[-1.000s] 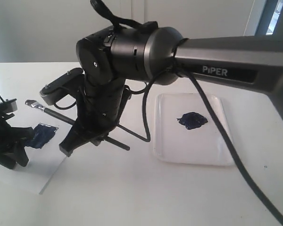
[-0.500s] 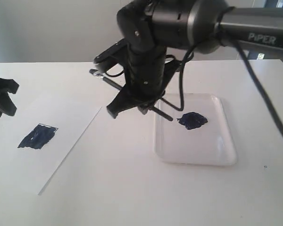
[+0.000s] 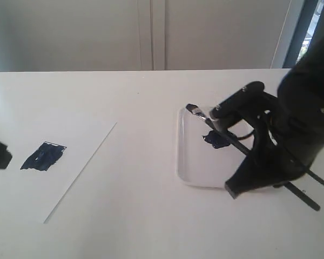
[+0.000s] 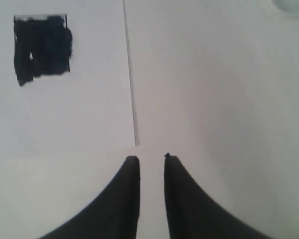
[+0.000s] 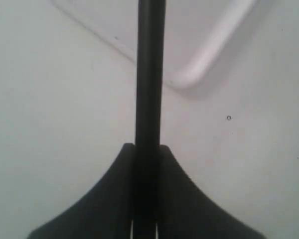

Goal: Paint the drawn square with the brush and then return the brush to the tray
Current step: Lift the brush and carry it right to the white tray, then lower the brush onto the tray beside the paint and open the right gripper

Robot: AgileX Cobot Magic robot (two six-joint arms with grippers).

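The right end effector (image 5: pixel 147 152) has swung from frame centre to the lower right, clenched on the brush (image 3: pixel 227 137), whose bristles hang above the tray (image 3: pixel 182 162) at its upper-left corner. The drawn square (image 3: pixel 43 156), filled dark blue, lies at left on paper (image 3: pixel 81 167). The left end effector (image 4: pixel 150 160) stands slightly parted, empty

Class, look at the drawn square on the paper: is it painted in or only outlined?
Painted in: streaky dark blue paint covers the drawn square almost to its edges, with only small light gaps.
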